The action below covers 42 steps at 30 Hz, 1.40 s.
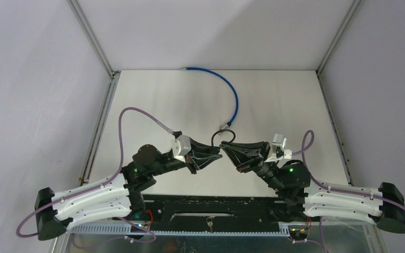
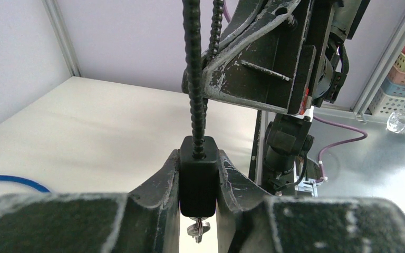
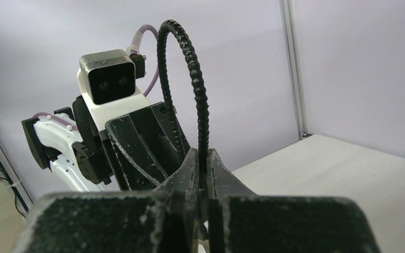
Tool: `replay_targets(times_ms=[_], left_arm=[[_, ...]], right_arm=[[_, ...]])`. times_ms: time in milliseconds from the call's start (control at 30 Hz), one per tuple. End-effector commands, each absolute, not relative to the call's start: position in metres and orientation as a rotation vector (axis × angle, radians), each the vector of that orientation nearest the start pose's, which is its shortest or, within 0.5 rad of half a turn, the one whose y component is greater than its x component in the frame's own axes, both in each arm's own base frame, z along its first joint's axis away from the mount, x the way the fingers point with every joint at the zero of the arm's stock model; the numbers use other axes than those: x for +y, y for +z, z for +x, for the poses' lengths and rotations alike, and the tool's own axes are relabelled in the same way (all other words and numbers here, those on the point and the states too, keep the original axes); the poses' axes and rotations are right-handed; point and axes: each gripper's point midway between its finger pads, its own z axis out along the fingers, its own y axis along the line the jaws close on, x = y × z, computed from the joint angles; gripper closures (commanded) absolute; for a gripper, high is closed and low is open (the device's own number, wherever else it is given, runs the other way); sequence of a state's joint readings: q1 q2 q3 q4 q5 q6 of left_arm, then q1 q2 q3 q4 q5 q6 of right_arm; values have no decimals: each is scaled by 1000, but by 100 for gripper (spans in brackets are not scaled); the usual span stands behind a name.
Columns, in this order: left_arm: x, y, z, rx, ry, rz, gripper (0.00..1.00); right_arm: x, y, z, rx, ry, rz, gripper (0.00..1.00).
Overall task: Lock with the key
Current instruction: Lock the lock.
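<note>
The left claw (image 2: 199, 159) is gripping the black lock body (image 2: 198, 182) between narrowly parted fingers, above the counter (image 1: 190, 105). The right claw (image 3: 203, 158) is pinching the ribbed cable (image 3: 201, 113), nearly closed. In the left wrist view the lock body is standing upright, with the cable rising from its top and the key (image 2: 197, 230) poking out below.

A white table (image 1: 163, 105) bears a blue cable (image 1: 236, 99) curving across its far half.

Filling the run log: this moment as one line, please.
left pincer: shut on lock body | right pincer: shut on cable | key: protruding below lock body
</note>
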State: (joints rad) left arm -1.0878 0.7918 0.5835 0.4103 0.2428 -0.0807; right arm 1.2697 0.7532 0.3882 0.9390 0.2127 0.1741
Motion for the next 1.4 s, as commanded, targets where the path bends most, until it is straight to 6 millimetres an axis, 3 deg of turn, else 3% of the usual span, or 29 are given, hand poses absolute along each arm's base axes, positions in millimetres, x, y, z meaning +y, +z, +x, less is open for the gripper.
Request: replay_targets(times_ms=[0, 367, 767, 1367], left_arm=[[-314, 352, 112, 1080, -1165, 841, 100], [-313, 353, 112, 1083, -1163, 837, 100], [-313, 355, 114, 1079, -1162, 827, 100], [-308, 374, 115, 1022, -1178, 756, 100]], right_arm=[[281, 389, 117, 951, 1234, -352, 100], [309, 365, 111, 1029, 1082, -593, 100], [325, 314, 108, 1157, 967, -756, 100], [318, 270, 107, 1218, 1090, -611, 100]])
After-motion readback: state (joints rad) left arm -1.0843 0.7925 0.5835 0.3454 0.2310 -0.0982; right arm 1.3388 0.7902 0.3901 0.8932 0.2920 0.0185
